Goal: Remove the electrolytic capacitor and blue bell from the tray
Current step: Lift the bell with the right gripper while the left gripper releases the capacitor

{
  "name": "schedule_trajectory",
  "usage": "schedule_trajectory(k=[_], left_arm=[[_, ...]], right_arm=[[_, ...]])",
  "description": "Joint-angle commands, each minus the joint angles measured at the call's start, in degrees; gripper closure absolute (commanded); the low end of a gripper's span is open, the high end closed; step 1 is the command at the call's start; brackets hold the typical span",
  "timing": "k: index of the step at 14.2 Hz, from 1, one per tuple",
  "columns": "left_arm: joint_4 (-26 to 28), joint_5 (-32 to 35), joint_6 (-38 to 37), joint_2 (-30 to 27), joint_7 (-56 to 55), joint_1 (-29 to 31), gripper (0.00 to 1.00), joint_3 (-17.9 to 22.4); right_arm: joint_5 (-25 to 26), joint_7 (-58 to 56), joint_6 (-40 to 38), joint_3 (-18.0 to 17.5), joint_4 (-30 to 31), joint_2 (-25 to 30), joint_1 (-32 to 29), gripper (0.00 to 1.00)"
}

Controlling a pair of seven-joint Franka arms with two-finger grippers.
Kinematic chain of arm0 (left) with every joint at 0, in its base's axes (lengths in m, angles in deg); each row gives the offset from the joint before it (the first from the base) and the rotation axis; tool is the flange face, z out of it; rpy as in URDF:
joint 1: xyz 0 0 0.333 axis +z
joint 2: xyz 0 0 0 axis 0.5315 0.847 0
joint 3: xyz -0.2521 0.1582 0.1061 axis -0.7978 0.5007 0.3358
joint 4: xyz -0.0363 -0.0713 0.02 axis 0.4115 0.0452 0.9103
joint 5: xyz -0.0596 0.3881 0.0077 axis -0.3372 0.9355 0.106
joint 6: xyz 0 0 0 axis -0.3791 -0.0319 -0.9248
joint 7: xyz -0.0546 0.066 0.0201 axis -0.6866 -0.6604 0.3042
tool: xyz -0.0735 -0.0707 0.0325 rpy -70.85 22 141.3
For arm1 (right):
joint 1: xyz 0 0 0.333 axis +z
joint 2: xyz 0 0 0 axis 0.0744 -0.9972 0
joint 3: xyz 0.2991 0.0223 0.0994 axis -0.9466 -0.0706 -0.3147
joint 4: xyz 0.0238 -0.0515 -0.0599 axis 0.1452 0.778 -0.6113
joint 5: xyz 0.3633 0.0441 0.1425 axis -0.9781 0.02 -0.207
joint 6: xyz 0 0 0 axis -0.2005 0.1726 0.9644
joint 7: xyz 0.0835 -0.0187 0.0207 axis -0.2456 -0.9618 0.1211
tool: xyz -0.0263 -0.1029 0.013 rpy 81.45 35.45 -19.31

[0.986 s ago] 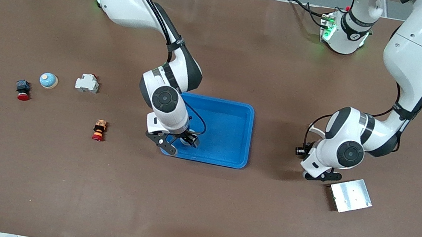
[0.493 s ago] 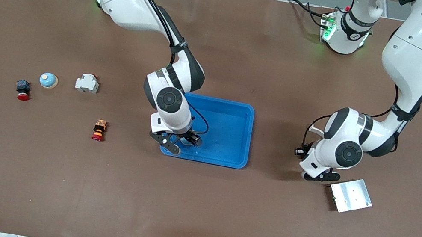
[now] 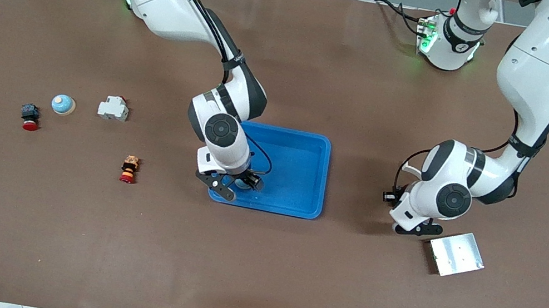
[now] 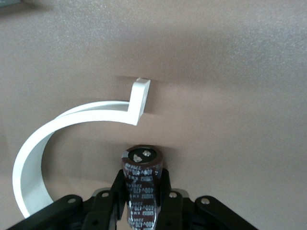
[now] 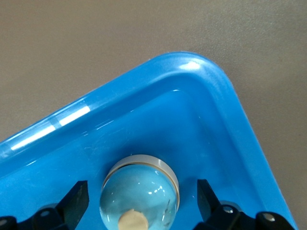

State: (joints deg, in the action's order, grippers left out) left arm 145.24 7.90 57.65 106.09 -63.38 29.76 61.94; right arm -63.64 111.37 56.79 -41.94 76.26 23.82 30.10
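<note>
1. Over the last second the right tool [image 3: 235,185] has shifted slightly toward the left arm's end and settled low inside the blue tray [image 3: 303,182].
2. Its spread fingers [image 5: 76,199] now straddle the blue bell [image 5: 140,194], not yet gripping; closing seems next.
3. The left tool [image 4: 144,201] stays clenched on the electrolytic capacitor [image 4: 143,182], over bare counter [image 3: 253,274] beside the metal plate [image 3: 457,254], already out of the tray.

The tray [image 3: 299,172] sits mid-worktop [image 3: 253,274]. In its near corner toward the right arm's end lies a bell [image 5: 139,191], between the spread fingers of the right tool [image 3: 234,185]. Toward that end of the worktop lie a pushbutton [image 3: 129,168], a circuit breaker [image 3: 113,108], a second bell [image 3: 62,104] and another pushbutton [image 3: 30,116]. Toward the left arm's end, the left tool [image 3: 415,228], clamping an electrolytic capacitor [image 4: 143,184], hangs beside a metal plate [image 3: 456,254].
</note>
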Motion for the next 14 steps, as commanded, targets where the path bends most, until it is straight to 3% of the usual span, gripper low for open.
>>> schedule_trajectory(k=[1,4,5,6,7,11,14], left_arm=[[-0.4,1.7,0.7,0.5,-0.5,-0.4,0.51,0.0],[-0.4,1.7,0.7,0.5,-0.5,-0.3,0.36,0.0],[-0.5,1.7,0.7,0.5,-0.5,-0.3,0.32,0.0],[-0.4,1.7,0.7,0.5,-0.5,-0.3,0.3,0.0],[-0.4,1.7,0.7,0.5,-0.5,-0.3,0.26,0.0],[-0.5,1.7,0.7,0.5,-0.5,-0.3,0.01,0.0],[-0.5,1.7,0.7,0.5,-0.5,-0.4,0.0,0.0]], right_arm=[[0.8,1.5,0.0,0.7,-1.5,-0.9,1.0,0.0],[0.9,1.5,0.0,0.7,-1.5,-0.9,1.1,0.01],[1.3,1.4,0.0,0.7,-1.5,-0.9,1.1,0.27],[1.6,1.2,0.0,0.7,-1.6,-0.8,1.0,0.68],[1.7,1.3,0.0,0.7,-1.6,-0.8,1.0,1.0],[1.6,1.5,-0.1,0.6,-1.7,-0.8,1.1,1.0],[0.9,3.0,-0.8,0.5,-1.9,-0.1,1.1,1.0]])
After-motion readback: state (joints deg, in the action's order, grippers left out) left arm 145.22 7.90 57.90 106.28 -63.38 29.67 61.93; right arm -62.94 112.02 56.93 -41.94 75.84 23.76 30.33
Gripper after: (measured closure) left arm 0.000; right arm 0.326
